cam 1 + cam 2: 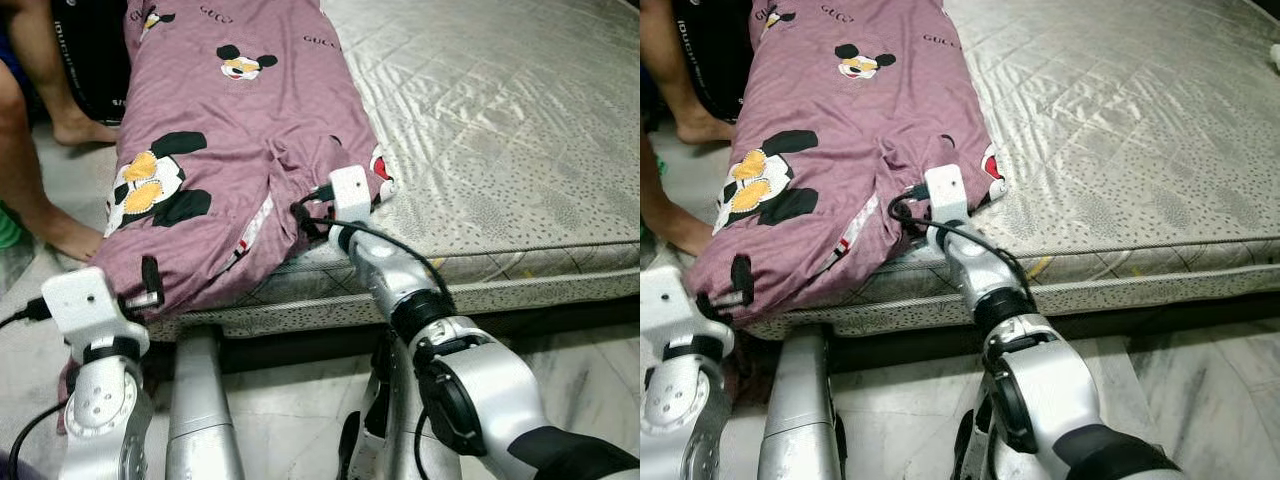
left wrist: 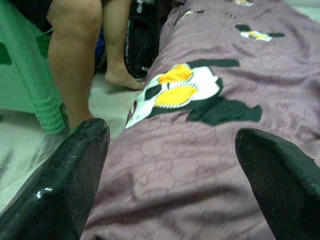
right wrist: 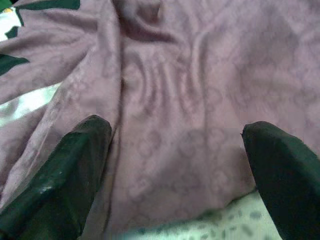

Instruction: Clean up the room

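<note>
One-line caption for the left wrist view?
Left end effector open over the mauve blanket, a person's legs beside the bed.

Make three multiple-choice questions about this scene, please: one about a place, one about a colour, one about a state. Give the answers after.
1. Where does the blanket lie?
A. folded on the floor
B. along the left side of the mattress, its end hanging over the edge
C. on a chair

2. What is the blanket's main colour?
A. mauve-pink
B. blue
C. yellow

3. How are the fingers of the right hand?
A. shut on the blanket
B. shut on nothing
C. spread apart over the blanket

Answers:
1. B, the head views show it on the mattress with its end drooping near the left hand.
2. A, mauve-pink cloth with cartoon prints.
3. C, the right wrist view shows both fingers wide apart with cloth between.
</note>
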Available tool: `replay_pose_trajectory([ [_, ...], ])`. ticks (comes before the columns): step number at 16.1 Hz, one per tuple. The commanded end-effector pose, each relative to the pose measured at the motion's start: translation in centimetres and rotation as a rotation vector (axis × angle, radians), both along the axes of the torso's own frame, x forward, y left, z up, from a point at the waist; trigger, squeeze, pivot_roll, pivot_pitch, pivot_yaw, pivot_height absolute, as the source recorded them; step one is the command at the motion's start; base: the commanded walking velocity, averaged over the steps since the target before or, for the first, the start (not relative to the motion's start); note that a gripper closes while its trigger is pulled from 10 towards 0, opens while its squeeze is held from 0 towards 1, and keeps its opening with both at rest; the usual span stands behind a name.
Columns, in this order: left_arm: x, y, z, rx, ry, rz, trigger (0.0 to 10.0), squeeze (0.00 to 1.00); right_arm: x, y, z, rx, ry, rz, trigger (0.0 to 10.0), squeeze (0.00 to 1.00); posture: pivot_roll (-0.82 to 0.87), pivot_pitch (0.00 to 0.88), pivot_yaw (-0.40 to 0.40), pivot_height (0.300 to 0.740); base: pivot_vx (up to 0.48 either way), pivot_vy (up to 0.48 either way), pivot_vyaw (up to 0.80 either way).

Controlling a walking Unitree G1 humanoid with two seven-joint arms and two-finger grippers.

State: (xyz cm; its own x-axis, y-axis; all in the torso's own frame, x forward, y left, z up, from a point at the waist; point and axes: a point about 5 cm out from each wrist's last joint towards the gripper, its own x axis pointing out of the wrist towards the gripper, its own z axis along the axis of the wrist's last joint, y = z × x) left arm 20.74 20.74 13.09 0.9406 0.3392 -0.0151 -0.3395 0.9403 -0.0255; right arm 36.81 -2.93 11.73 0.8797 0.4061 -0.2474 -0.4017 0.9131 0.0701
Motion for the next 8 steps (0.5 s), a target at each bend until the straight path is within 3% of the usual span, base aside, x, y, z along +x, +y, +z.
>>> replay_pose_trajectory([
  [1,-0.1,-0.3,0.1,-0.002,0.004,0.003,10.0,0.00,0.2,0.6,0.6,0.019,0.005,-0.012,10.0,0.00,0.17,0.126,-0.097,0.488,0.000,0.000,0.00],
  [3,-0.5,-0.5,0.2,-0.006,0.006,0.005,10.0,0.00,0.1,1.8,0.9,0.051,0.012,-0.012,10.0,0.00,0.20,0.138,-0.104,0.488,0.000,0.000,0.00],
  [4,-1.4,-0.5,0.4,-0.005,0.016,0.018,10.0,0.00,-0.3,3.3,1.5,0.081,0.009,0.000,10.0,0.00,0.22,0.155,-0.113,0.488,0.000,0.000,0.00],
  [6,-2.0,-0.3,0.4,-0.002,0.026,0.039,10.0,0.00,-0.3,4.6,2.7,0.080,-0.051,0.006,10.0,0.00,0.23,0.163,-0.119,0.488,0.000,0.000,0.00],
  [8,-2.2,-0.4,0.5,-0.004,0.024,0.047,10.0,0.00,-0.4,6.3,4.5,0.164,-0.099,0.039,10.0,0.00,0.23,0.166,-0.124,0.488,0.000,0.000,0.00],
])
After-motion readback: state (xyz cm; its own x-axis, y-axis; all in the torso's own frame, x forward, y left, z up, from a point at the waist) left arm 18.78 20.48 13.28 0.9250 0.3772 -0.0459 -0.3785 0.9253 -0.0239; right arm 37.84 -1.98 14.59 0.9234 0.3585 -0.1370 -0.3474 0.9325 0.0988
